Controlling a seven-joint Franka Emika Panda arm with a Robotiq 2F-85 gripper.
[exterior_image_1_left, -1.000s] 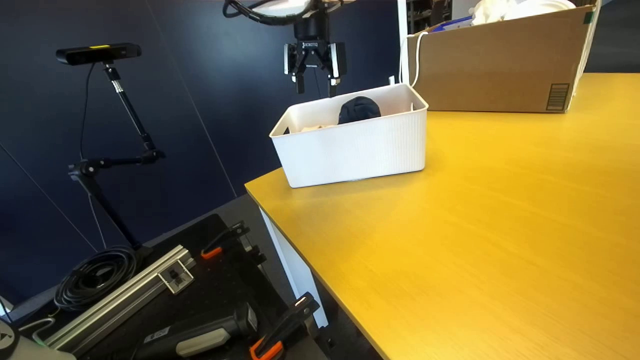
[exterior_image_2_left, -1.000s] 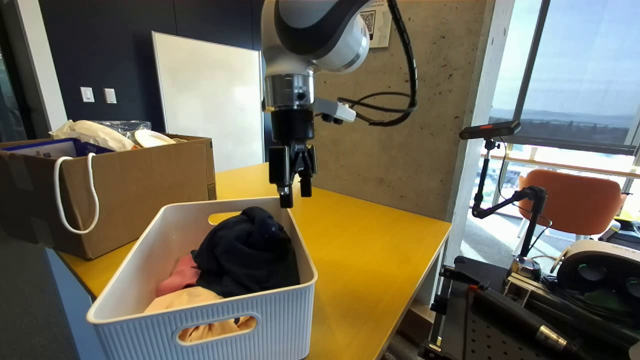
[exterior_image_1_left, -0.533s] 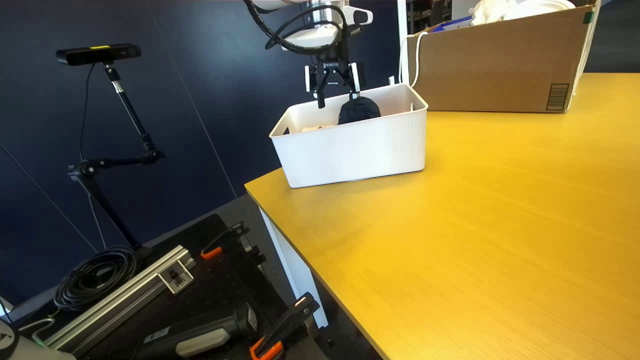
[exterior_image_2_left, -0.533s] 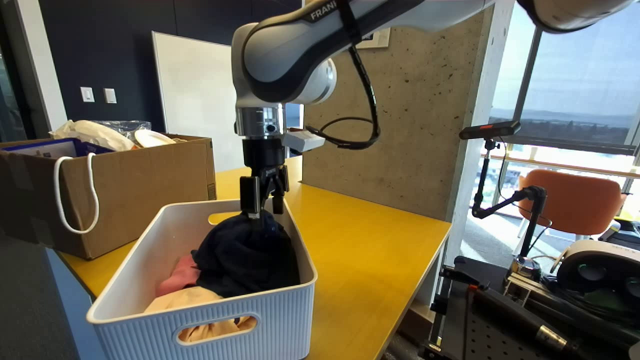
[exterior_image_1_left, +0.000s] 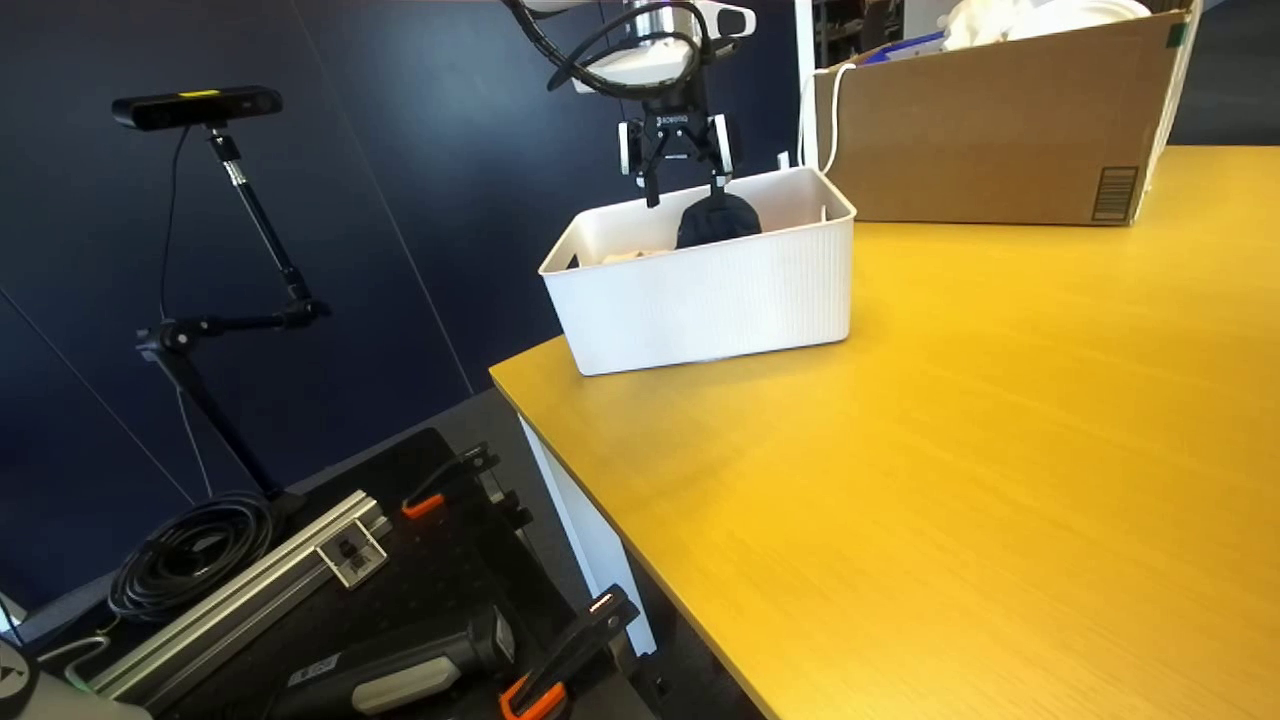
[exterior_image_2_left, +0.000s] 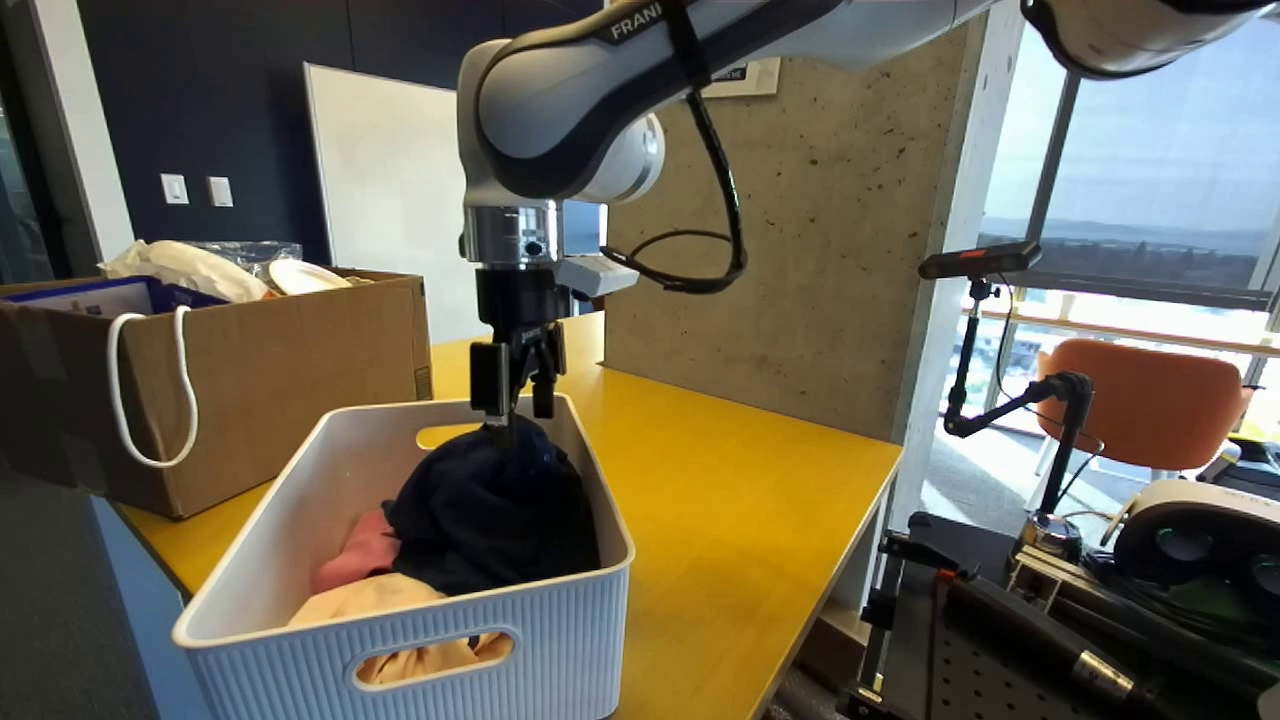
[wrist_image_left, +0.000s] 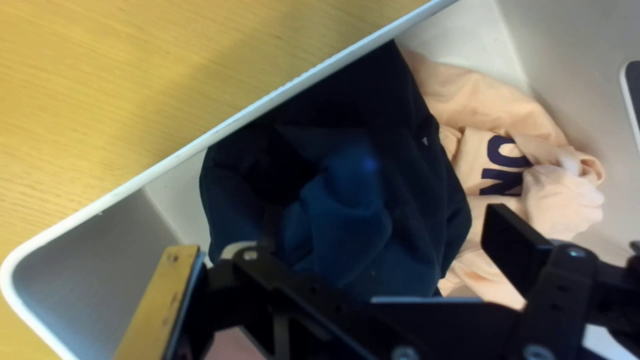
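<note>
A yellow desk (exterior_image_1_left: 950, 420) stretches across the scene. In an exterior view, a cardboard box (exterior_image_2_left: 300, 390) stands at the far left, and nearer, to its right, sits a white bin (exterior_image_2_left: 570, 640). Inside the bin, navy cloth (exterior_image_2_left: 490, 520) lies bunched toward the right and far end, while peach cloth (wrist_image_left: 480, 100) bearing dark letters lies at the near end. Just over the navy cloth, the pincer (exterior_image_1_left: 685, 198) points down, released, its fingers well apart; I cannot tell whether a fingertip touches the fabric. Pink cloth (exterior_image_2_left: 362, 552), the smallest piece, lies left of the navy.
</note>
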